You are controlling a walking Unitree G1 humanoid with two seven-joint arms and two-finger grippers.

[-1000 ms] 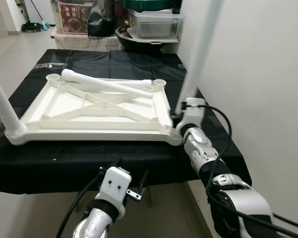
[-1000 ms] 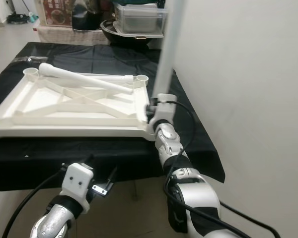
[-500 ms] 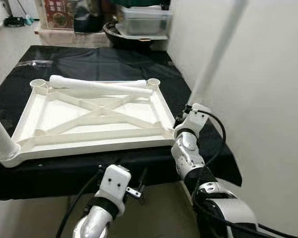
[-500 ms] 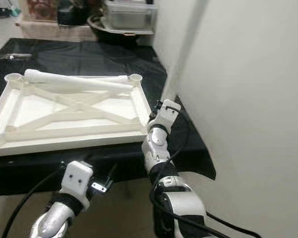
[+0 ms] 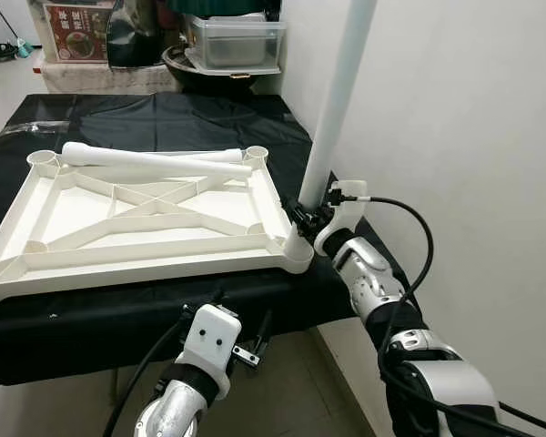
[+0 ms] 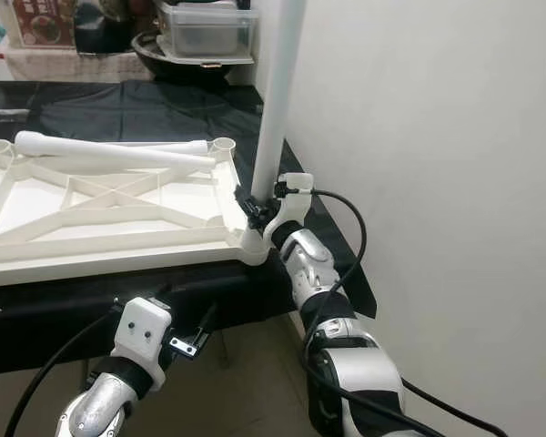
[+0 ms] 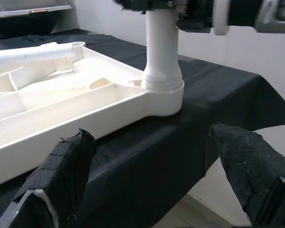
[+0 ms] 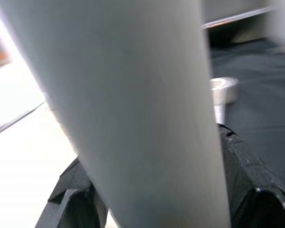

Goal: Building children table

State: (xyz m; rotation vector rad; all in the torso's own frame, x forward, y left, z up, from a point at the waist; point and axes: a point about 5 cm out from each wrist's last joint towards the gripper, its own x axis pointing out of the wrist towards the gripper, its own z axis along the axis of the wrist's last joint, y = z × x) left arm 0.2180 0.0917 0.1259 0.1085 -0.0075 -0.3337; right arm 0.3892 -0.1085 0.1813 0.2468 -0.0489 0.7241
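The white tabletop lies upside down on the black-covered table. A white leg stands upright in its near right corner socket. My right gripper is open around this leg just above the socket; in the right wrist view the leg sits between the black fingers. A second loose leg lies across the far end of the tabletop. My left gripper hangs open, holding nothing, low in front of the table edge and facing that corner.
A white wall runs close along the table's right side. Beyond the far end sit a clear plastic box, a dark bowl and a red box. Tiled floor lies below the table's front edge.
Half a second ago the leg in my right gripper leaned off to the right; now it stands upright in the corner socket. The head view has shifted too.
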